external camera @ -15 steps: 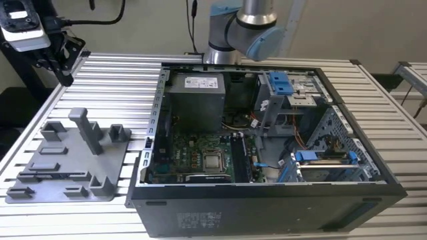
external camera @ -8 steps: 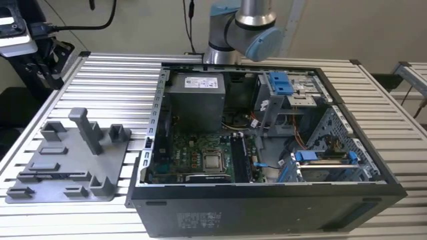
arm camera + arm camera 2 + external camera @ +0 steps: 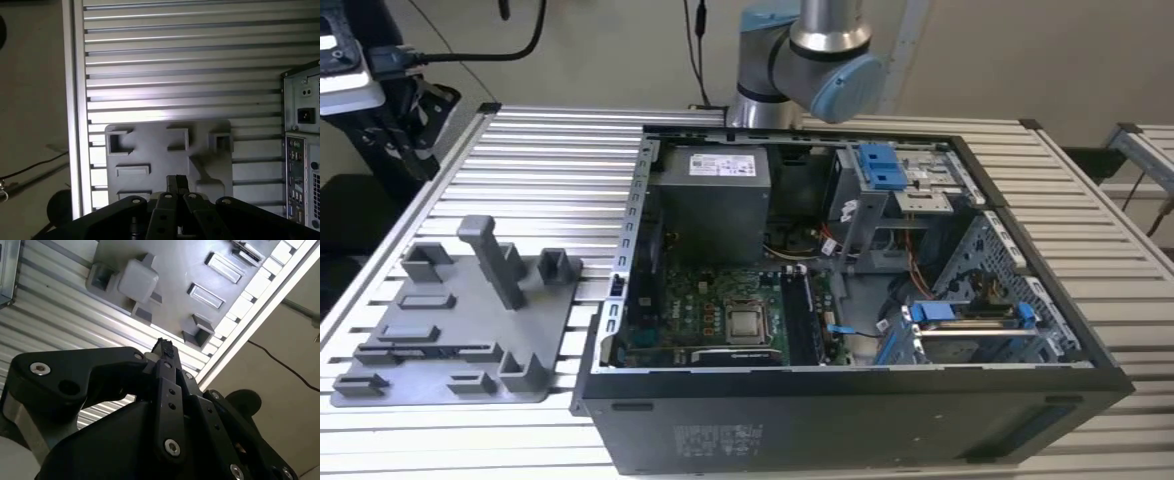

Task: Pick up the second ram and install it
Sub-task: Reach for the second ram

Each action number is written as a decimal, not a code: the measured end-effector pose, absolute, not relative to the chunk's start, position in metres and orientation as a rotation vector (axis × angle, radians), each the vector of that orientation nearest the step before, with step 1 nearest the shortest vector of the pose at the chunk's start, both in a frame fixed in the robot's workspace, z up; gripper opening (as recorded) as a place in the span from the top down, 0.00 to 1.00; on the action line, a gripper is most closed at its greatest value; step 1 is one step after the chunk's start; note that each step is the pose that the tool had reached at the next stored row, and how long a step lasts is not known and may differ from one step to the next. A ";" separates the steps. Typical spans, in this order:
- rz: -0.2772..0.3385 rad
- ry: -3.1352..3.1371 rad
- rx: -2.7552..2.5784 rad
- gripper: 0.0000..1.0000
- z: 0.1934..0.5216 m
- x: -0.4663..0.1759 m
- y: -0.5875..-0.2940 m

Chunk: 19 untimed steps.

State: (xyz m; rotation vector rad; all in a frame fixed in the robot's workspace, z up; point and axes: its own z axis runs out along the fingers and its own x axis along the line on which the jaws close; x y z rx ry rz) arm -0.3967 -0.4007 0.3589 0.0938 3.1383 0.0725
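Note:
My gripper (image 3: 163,347) (image 3: 176,181) hovers above the grey fixture tray (image 3: 550,335) (image 3: 170,270) (image 3: 155,160). Its black fingers are pressed together, shut, and nothing shows between them. The tray lies on the slatted table at the exterior view's left, beside the open computer case (image 3: 854,385). It carries a tall post (image 3: 494,260), blocks and shallow slots. The second ram is hidden from me. Inside the case, dark memory slots (image 3: 809,315) run beside the green motherboard (image 3: 700,300).
The arm's base (image 3: 801,60) stands behind the case. A grey power-supply box (image 3: 710,205) fills the case's back corner, and blue drive latches (image 3: 881,165) (image 3: 967,312) sit toward the exterior view's right. The case's rear panel (image 3: 302,150) borders the tray. The table edge (image 3: 75,125) lies beyond it.

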 end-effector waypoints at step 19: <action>0.069 3.138 0.094 0.89 0.356 -0.408 -0.421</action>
